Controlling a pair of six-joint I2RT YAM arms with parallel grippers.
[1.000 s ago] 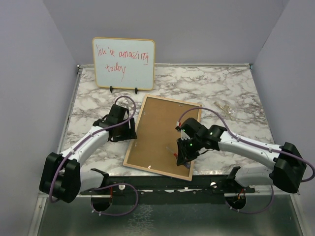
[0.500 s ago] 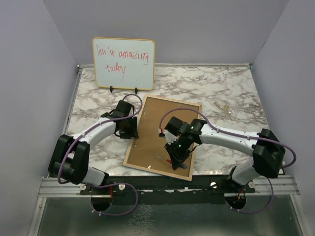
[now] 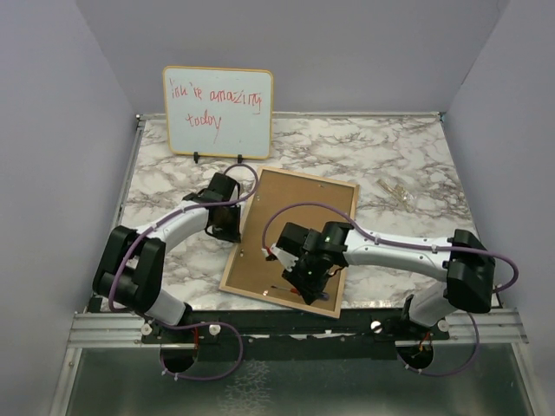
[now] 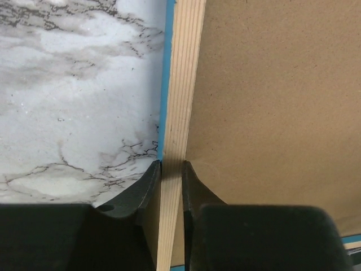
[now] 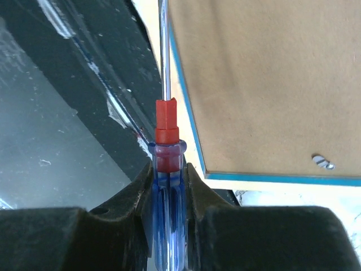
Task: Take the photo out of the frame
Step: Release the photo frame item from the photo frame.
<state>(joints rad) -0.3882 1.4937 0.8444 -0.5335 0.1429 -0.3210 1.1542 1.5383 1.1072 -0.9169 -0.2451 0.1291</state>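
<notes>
Left gripper (image 4: 172, 167): black fingers nipped tight on the pale wood rim (image 4: 180, 84) of the frame (image 3: 299, 227), one pad on the outer side, one on the inner side
Right gripper (image 5: 168, 169): closed round a screwdriver (image 5: 167, 121) with a clear blue plastic handle, a squared red collar and a thin bright steel shaft that runs beside the frame's blue edge
Frame: flat rectangle lying back up on the table, set at a slant between both arms; straight-grained light wood rim with a narrow bright blue edge outside it
Backing board (image 4: 271, 84): matte brown, finely speckled, fills the rim
Tab (image 5: 322, 162): small metal piece on the board near a corner
Table (image 3: 390, 152): white marble pattern with grey veins
Whiteboard (image 3: 218, 111): rounded corners, red handwriting, upright at the back, near the frame's far corner
</notes>
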